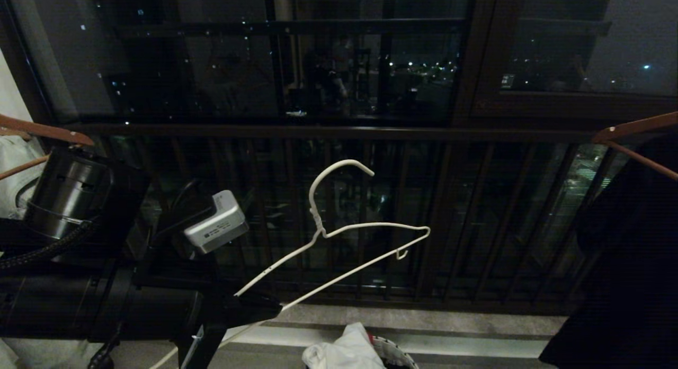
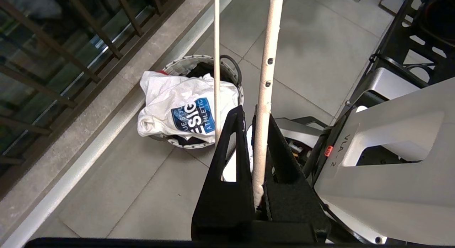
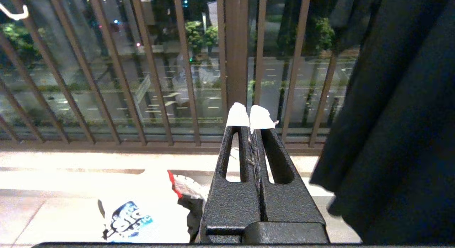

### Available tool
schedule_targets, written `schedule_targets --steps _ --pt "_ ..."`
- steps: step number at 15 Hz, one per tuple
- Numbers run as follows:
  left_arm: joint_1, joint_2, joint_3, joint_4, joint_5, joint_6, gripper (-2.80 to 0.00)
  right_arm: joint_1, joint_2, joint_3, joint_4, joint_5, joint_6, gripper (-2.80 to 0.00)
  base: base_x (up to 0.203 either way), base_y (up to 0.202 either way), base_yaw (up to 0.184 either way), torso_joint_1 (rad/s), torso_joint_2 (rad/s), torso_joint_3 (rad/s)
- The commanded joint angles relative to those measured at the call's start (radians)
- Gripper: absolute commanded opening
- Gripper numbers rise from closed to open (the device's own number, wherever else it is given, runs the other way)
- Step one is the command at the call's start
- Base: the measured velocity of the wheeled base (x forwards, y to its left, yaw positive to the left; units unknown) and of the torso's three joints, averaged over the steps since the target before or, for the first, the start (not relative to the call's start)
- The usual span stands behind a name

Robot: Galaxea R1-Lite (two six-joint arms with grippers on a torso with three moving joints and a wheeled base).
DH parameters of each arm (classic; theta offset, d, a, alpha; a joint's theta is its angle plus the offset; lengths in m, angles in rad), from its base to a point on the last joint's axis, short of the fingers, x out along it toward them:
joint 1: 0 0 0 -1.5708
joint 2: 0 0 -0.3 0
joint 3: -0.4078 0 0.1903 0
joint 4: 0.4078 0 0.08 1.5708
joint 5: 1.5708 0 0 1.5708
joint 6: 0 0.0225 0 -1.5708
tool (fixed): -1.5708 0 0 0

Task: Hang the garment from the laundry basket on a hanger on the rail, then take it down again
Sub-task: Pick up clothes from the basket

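Nothing hangs yet: my left gripper (image 2: 254,148) pinches the thin cream-white wire hanger (image 1: 339,236); the white logo T-shirt (image 2: 185,109) lies in the round perforated basket (image 2: 233,72); right gripper (image 3: 250,118) closed, empty.

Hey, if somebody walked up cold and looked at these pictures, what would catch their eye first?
Probably the cream-white wire hanger, held tilted in mid-air before the dark barred window railing, with the left claw shut on one end of it. Next, the white T-shirt with a blue logo, heaped over the small round laundry basket on the tiled floor below. The right claw is shut and empty, beside a black garment hanging on the right.
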Motion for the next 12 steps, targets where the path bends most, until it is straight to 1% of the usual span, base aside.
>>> schedule_targets --steps 1,6,12 --pt "0.0 -0.003 0.0 0.0 -0.002 0.004 -2.8 0.001 0.001 0.0 -0.001 0.0 0.0 -2.8 0.0 0.0 0.0 -0.148 0.34 0.187" --pt "0.0 0.0 0.001 0.0 -0.002 0.006 -2.8 0.001 0.001 0.0 -0.001 0.0 0.0 -2.8 0.0 0.0 0.0 -0.162 0.36 0.197" --pt "-0.002 0.015 0.001 -0.001 -0.002 0.006 -2.8 -0.001 0.001 0.0 -0.001 0.0 0.0 -2.8 0.0 0.0 0.0 -0.23 0.53 0.295"
